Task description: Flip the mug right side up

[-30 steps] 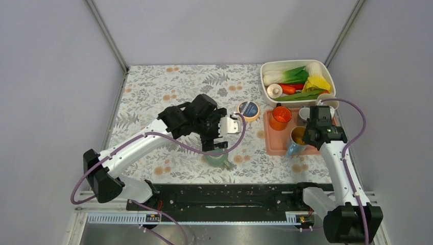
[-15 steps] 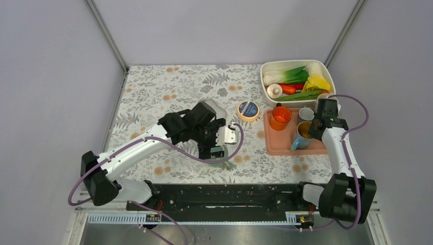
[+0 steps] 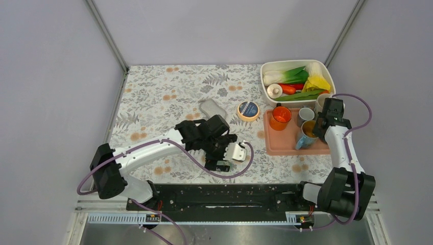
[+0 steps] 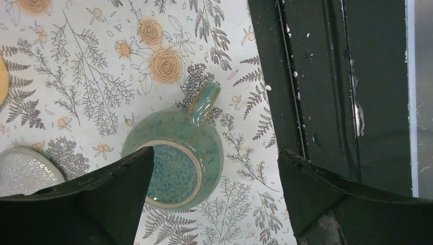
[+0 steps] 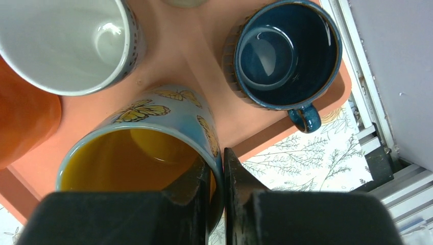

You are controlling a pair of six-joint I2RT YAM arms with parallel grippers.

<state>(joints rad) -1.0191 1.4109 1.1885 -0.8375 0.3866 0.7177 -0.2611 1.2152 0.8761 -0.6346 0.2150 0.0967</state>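
A teal-green mug (image 4: pixel 176 161) stands upside down on the floral cloth near the front rail, its foot ring up and its handle pointing right and toward the rail. My left gripper (image 4: pixel 214 153) is open above it; the left finger (image 4: pixel 102 199) overlaps the mug, and the right finger sits out over the rail. In the top view the left gripper (image 3: pixel 220 159) hides this mug. My right gripper (image 5: pixel 217 168) is shut on the rim of a blue butterfly mug (image 5: pixel 153 132) with a yellow inside, standing on the pink tray (image 5: pixel 194 46). The top view shows that mug (image 3: pixel 306 133) too.
The pink tray (image 3: pixel 278 144) also holds an orange cup (image 3: pixel 280 117), a white mug (image 5: pixel 66 41) and a dark blue mug (image 5: pixel 286 51). A white bin of vegetables (image 3: pixel 297 81) is behind it. A tape roll (image 3: pixel 248 110), a grey object (image 3: pixel 213 108) and the black rail (image 3: pixel 230 196) are nearby.
My left gripper has moved toward the front rail, uncovering the grey object behind it. My right gripper has shifted slightly back and right with the butterfly mug.
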